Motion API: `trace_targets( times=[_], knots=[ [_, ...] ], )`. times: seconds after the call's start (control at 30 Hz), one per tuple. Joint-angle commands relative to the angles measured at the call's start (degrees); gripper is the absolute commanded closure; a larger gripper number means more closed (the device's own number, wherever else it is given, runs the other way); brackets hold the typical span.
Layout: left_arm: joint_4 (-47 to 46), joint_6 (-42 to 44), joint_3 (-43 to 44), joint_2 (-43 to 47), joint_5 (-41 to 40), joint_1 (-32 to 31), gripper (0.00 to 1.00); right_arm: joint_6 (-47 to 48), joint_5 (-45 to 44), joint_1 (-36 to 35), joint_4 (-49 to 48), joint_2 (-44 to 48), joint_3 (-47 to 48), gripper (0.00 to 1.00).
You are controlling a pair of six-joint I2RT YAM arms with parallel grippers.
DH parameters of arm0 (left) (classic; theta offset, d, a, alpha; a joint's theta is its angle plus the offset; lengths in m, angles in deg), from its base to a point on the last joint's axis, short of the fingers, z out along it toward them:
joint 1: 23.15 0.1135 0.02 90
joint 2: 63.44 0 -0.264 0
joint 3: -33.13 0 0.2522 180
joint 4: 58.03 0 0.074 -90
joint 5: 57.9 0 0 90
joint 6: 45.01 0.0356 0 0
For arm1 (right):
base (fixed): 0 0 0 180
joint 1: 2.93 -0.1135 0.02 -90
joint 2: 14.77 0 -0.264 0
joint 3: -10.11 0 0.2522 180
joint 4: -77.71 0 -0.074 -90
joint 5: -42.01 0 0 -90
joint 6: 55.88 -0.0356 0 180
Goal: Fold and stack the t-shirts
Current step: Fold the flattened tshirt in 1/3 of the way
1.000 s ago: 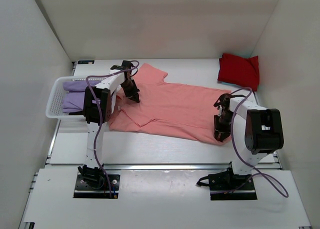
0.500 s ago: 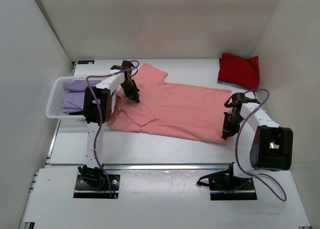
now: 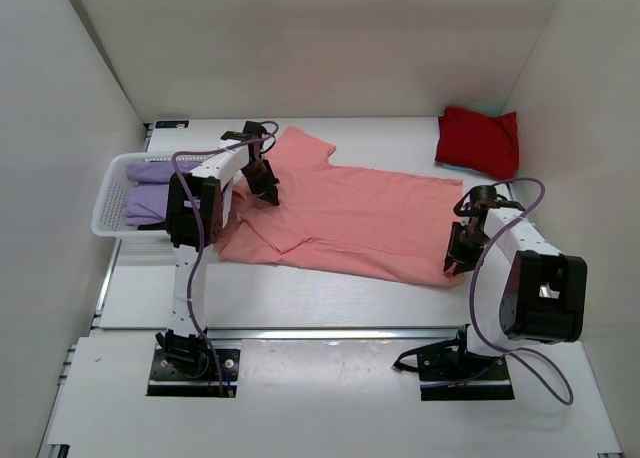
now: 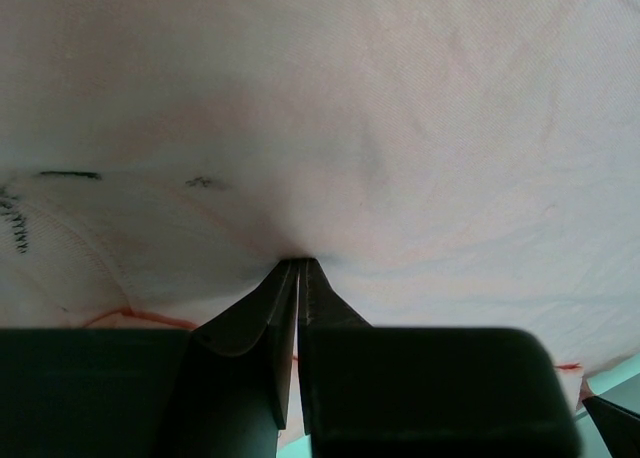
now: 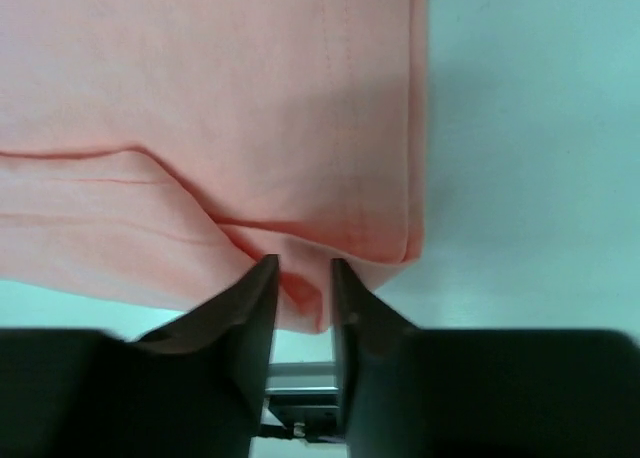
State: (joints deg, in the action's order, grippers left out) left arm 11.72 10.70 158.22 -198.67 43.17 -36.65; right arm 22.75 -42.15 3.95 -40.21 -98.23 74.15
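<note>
A salmon-pink t-shirt [image 3: 350,213] lies spread flat across the middle of the table. My left gripper [image 3: 268,193] is down on its upper left part near the collar. In the left wrist view the gripper [image 4: 300,261] is shut, pinching a small pucker of the pink cloth [image 4: 350,98]. My right gripper [image 3: 455,263] is at the shirt's lower right hem corner. In the right wrist view its jaws [image 5: 303,263] stand a little apart, with a fold of the hem [image 5: 200,108] lying between the tips. A folded red t-shirt [image 3: 478,141] lies at the back right.
A white lattice basket [image 3: 105,203] at the left edge holds lavender-purple t-shirts [image 3: 150,193]. White walls close in the table on the left, back and right. Bare table [image 5: 530,128] shows just right of the hem corner.
My right arm has swung outward to the right, and its gripper has shifted slightly right along the hem, with its jaws now opening. The left arm and the shirt have not moved.
</note>
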Motion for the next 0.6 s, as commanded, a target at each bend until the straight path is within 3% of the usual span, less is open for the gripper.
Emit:
trace_targets(
  times=[0.0, 0.4, 0.53, 0.57],
  knots=[
    [-0.4, 0.7, -1.7, 1.7, -2.5, -0.3, 0.83, 2.6, -0.7, -0.9, -3.7, 0.4, 0.2, 0.72],
    [-1.0, 0.1, -2.5, 1.9, -2.2, -0.3, 0.84, 6.1, -2.3, -4.2, -3.1, -3.5, -1.3, 0.62],
    [-1.1, -0.1, -3.0, 1.8, -2.2, -0.1, 0.83, 7.6, -4.4, -5.3, -1.6, -3.8, -1.4, 0.67],
    [-1.2, 0.1, -2.5, 2.1, -2.1, -0.5, 0.83, 7.5, -4.9, -5.5, -1.6, -3.9, -1.5, 0.77]
  ],
)
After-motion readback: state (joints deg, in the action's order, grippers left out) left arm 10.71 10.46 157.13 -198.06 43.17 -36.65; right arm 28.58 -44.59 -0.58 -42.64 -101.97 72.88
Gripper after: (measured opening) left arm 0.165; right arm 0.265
